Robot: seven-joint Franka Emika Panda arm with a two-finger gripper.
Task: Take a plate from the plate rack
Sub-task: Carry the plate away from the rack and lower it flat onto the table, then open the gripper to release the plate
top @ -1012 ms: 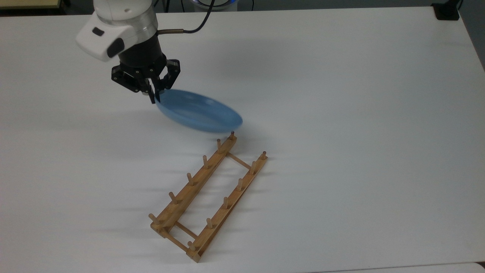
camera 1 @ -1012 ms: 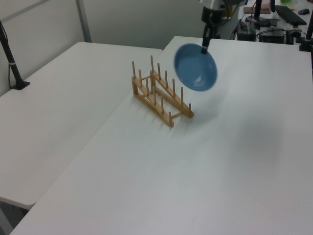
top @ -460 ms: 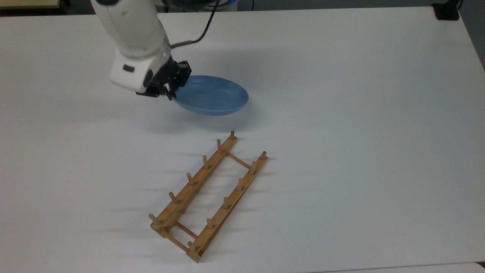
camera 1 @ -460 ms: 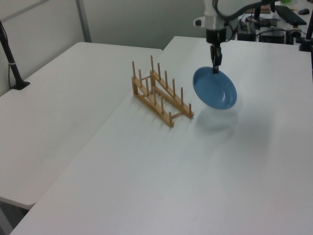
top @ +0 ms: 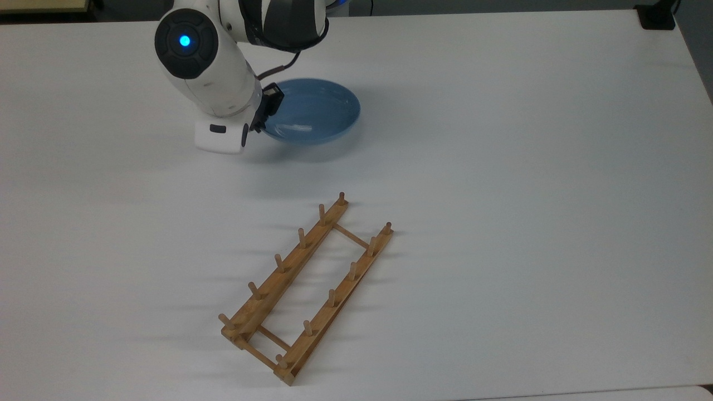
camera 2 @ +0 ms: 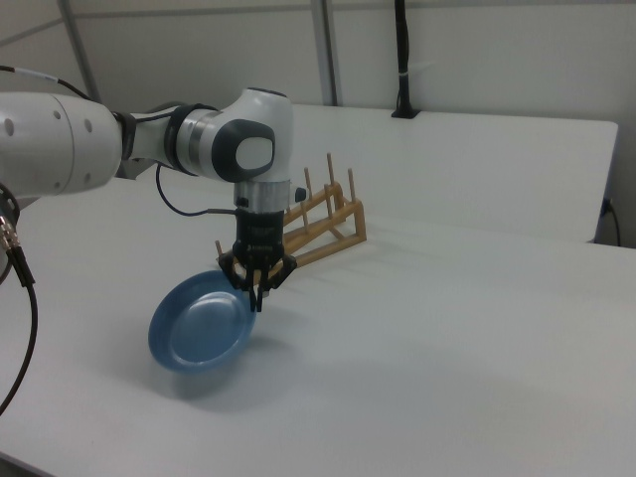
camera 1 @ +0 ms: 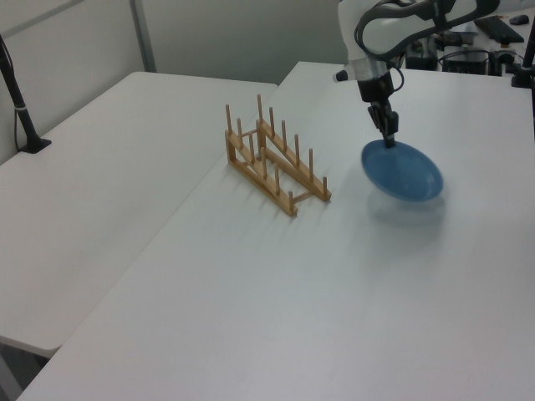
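Rack: the rack [top: 306, 289] sits nearest in the top view, flat on the white table [top: 529, 195], running slantwise, every slot between its pegs bare.
Rack, side on: in the left view the rack [camera 1: 274, 163] shows its upright pegs, with the plate well off to the left view's right.
Rack, far side: in the right view the rack [camera 2: 313, 227] stands behind the arm.
Plate: the blue plate [top: 312, 111] is out of the rack and beyond it in the top view, hollow side up, tilted, a soft shadow on the table under it.
Plate height: in the right view the plate [camera 2: 199, 323] hangs low over the table, its far edge held high; whether the low edge touches the table, I can't tell.
Gripper: the gripper [camera 2: 257, 293] points down and pinches the plate's rim, fingers pressed on the edge.
Gripper, left view: the gripper [camera 1: 389, 140] grips the plate [camera 1: 403, 171] at its upper rim.
Arm: the white arm [top: 206, 67] leans over the plate's edge on the top view's left.
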